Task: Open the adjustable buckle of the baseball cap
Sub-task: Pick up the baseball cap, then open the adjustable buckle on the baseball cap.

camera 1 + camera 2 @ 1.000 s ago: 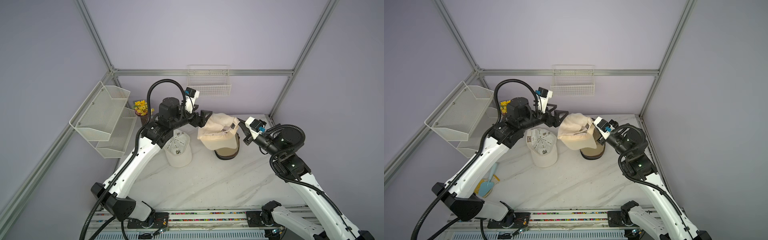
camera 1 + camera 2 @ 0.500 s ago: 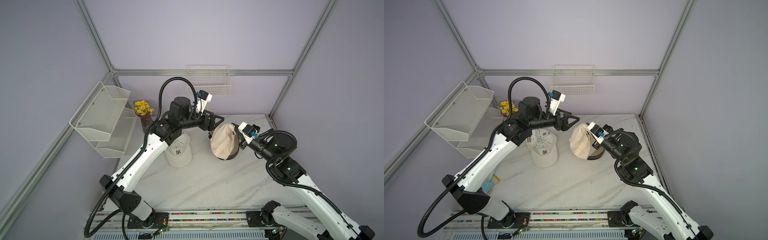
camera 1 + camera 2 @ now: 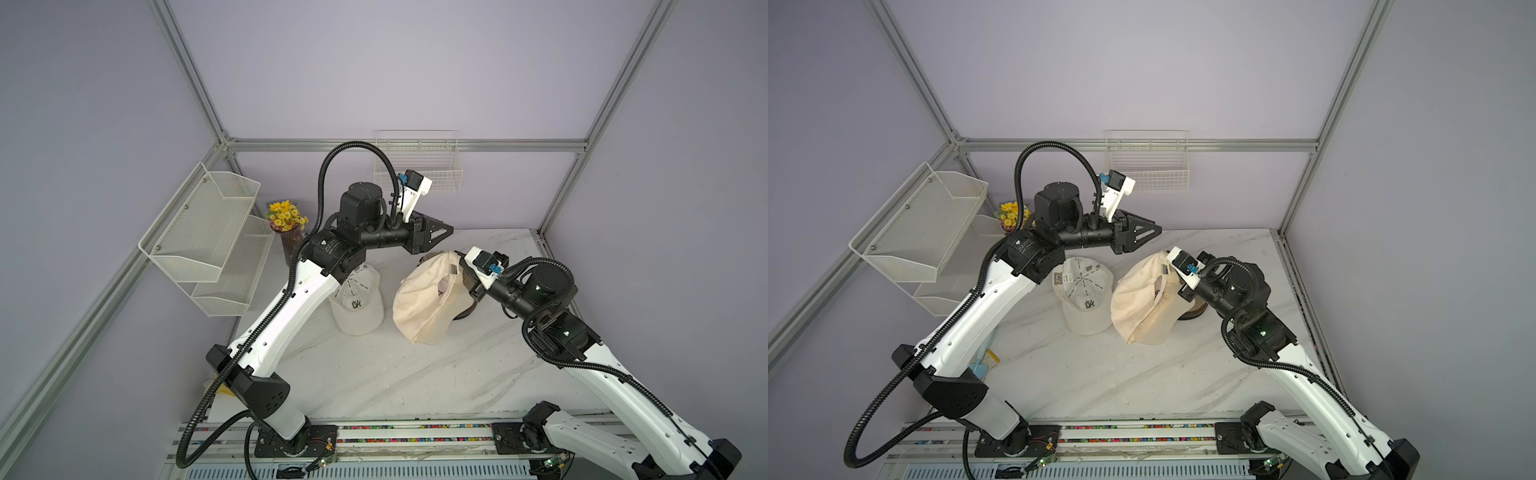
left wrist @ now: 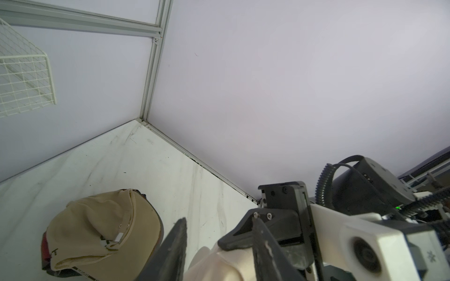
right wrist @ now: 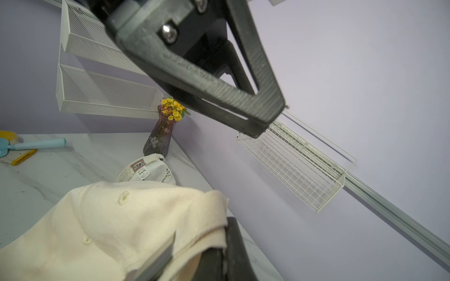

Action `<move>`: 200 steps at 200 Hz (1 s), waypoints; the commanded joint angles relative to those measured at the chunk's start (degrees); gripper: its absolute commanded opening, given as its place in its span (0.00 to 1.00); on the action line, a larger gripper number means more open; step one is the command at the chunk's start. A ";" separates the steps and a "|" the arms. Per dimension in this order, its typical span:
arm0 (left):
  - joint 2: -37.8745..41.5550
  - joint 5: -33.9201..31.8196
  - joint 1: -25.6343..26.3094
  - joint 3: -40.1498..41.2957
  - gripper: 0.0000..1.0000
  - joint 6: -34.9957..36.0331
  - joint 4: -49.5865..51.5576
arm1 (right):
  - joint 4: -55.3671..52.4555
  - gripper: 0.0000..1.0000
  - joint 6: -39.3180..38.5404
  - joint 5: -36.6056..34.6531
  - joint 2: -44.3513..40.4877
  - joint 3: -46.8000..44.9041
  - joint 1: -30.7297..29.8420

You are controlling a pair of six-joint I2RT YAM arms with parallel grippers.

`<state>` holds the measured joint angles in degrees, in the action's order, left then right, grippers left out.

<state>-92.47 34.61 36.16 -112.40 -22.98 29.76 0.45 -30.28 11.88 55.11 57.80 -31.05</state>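
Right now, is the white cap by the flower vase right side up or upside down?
Upside down: the white cap lies hollow up, showing inner seams and labels.

A fluted purple glass vase point(image 3: 291, 245) of yellow flowers point(image 3: 286, 212) is set at the far left corner of the white marble-patterned table point(image 3: 395, 374), with a white lettered cap point(image 3: 359, 309) laid just in front. A tan cap with a tan brim point(image 4: 102, 226) is laid nearer the right edge, a blue-handled tool point(image 5: 39, 144) at the left edge. A white mesh shelf point(image 3: 208, 232) and a white wire basket point(image 3: 417, 166) are fixed to the walls.
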 commanded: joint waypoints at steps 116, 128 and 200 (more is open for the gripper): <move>-5.61 -5.75 5.91 -12.89 0.47 10.19 23.06 | 2.62 0.00 -1.18 -4.31 1.38 1.49 -1.66; -5.57 -6.22 6.02 -12.76 0.46 10.33 23.49 | 2.72 0.00 -1.12 -4.38 1.22 1.46 -1.74; -4.88 -8.67 6.20 -12.99 0.47 10.50 24.62 | 2.54 0.00 -1.53 -5.28 0.83 1.53 -2.00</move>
<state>-98.63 27.73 42.09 -123.39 -13.67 52.12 -0.05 -31.16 7.25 57.01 57.82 -32.64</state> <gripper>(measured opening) 0.465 0.049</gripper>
